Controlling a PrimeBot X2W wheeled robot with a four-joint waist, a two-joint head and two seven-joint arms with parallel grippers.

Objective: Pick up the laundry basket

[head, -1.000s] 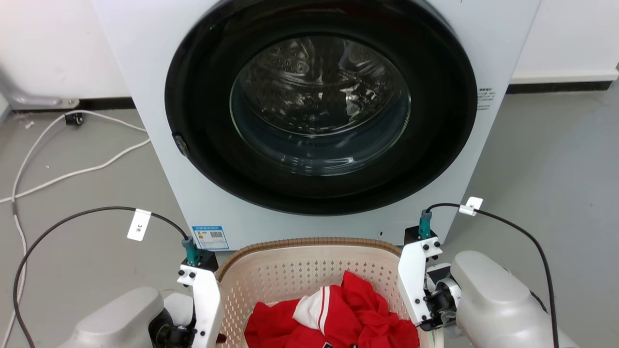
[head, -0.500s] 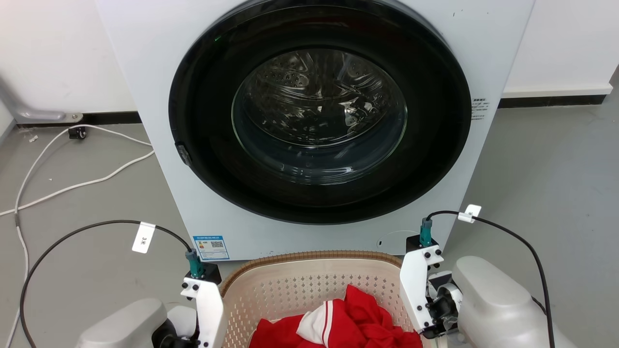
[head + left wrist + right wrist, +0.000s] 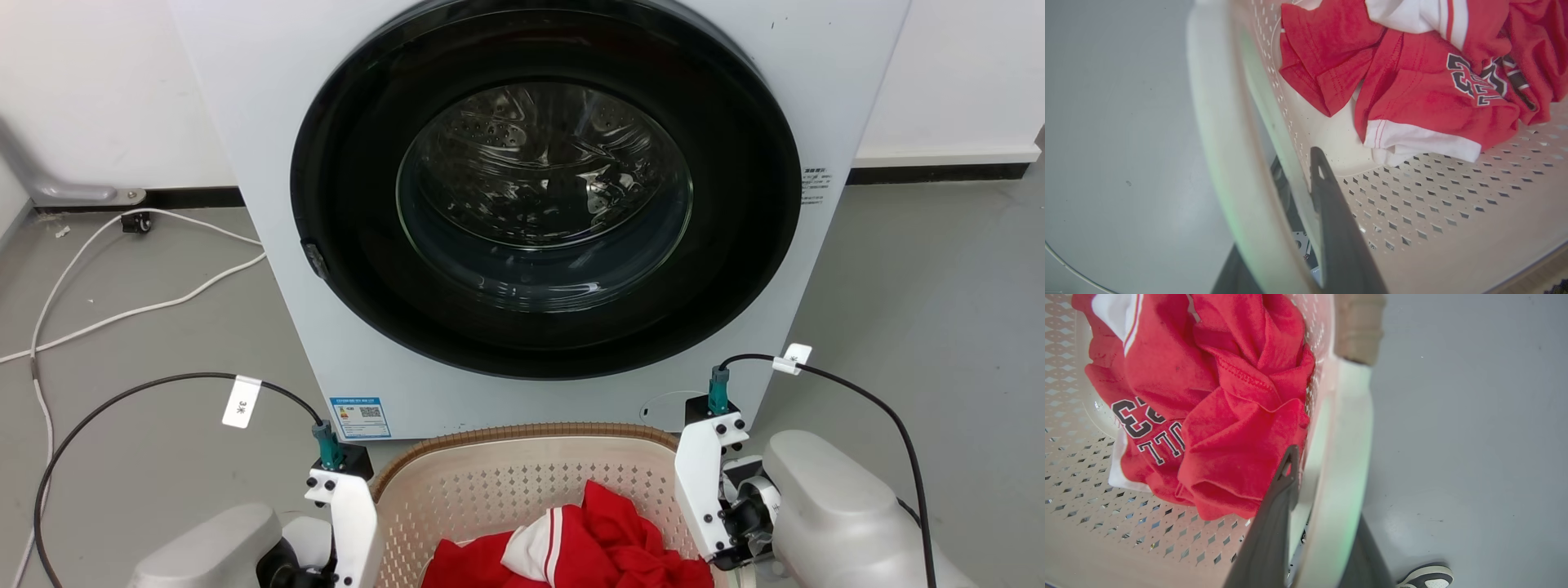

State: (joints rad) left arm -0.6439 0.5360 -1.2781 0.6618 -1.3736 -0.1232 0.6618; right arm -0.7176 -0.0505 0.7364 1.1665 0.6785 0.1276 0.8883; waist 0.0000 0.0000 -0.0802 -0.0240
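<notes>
While grippers (image 3: 1286, 192) (image 3: 1325, 482) clamp its handles (image 3: 1220, 143) (image 3: 1349, 449), forearms (image 3: 204, 539) (image 3: 833, 506) flank the laundry basket (image 3: 506, 465).

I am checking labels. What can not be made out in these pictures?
Head view: near half of the laundry basket, cut by the bottom edge.
Left wrist view: outer fingertip of the left gripper, behind the white handle.
Right wrist view: red jersey's lettering, partly folded under; shoe, cut by the edge.

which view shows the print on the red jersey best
Right wrist view: the red jersey is close, its 23 and letters readable. Left wrist view catches the print crumpled; head view has the jersey's top folds, print hidden.
</notes>
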